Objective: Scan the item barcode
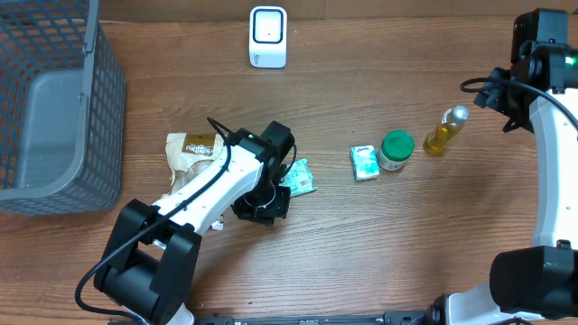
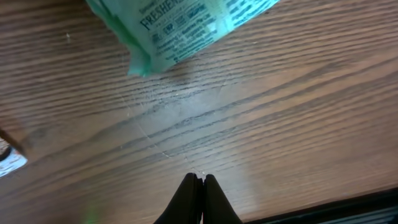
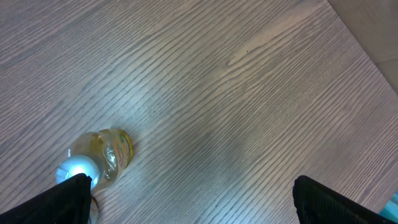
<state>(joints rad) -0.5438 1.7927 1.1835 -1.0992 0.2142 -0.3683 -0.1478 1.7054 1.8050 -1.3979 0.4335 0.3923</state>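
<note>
A white barcode scanner [image 1: 268, 36] stands at the back middle of the table. A green printed packet [image 1: 298, 179] lies flat just ahead of my left gripper [image 1: 264, 204]; in the left wrist view the packet [image 2: 180, 28] is at the top edge. The left gripper [image 2: 200, 178] is shut with nothing between its fingers, tips close above bare wood, apart from the packet. My right gripper [image 1: 506, 95] hangs open, high above the table at the right. Its fingers [image 3: 314, 193] are spread wide, and a yellow bottle [image 3: 99, 155] stands below the left finger.
A brown snack bag [image 1: 194, 149] lies left of the left arm. A small green box [image 1: 364, 162], a green-lidded jar [image 1: 396, 150] and the yellow bottle [image 1: 445, 131] sit in a row right of centre. A grey mesh basket [image 1: 99, 108] fills the far left.
</note>
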